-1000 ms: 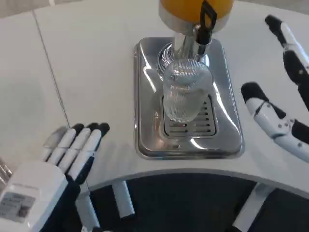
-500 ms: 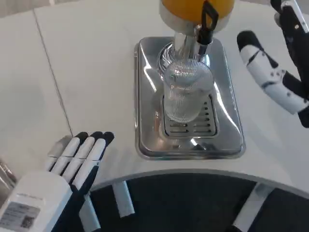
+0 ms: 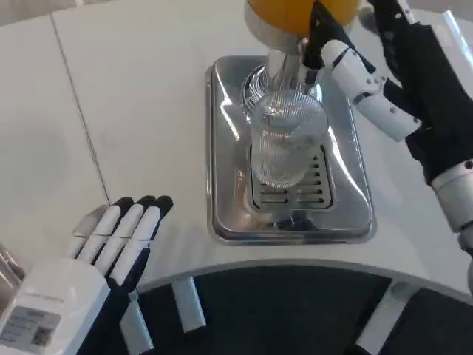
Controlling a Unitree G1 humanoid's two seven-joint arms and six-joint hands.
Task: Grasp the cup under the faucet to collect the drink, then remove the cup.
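A clear ribbed cup (image 3: 284,144) is standing upright on the slotted grate of a shiny metal drip tray (image 3: 222,148), right below the faucet (image 3: 310,46) of a drink dispenser (image 3: 284,18) whose tank is showing orange. The cup is looking empty from here, though its glass is catching reflections and I cannot be sure. The tray is sitting on the white worktop (image 3: 133,96), near its curved front edge. The right robot hand (image 3: 384,74) is reaching in from the right at the top of the scene, up beside the faucet and its black lever; one white finger (image 3: 362,81) is stretching towards the faucet, just above and to the right of the cup's rim. Its fingers are lying apart with nothing between them, and it is not touching the cup; whether a fingertip is touching the lever I cannot tell. The left robot hand (image 3: 96,259) is hovering above the worktop at the front left, well apart from the tray, palm down with its fingers (image 3: 129,229) lying straight and close together, pointing towards the back of the worktop, and it is carrying nothing. A thin seam (image 3: 77,118) is running across the worktop on the left.
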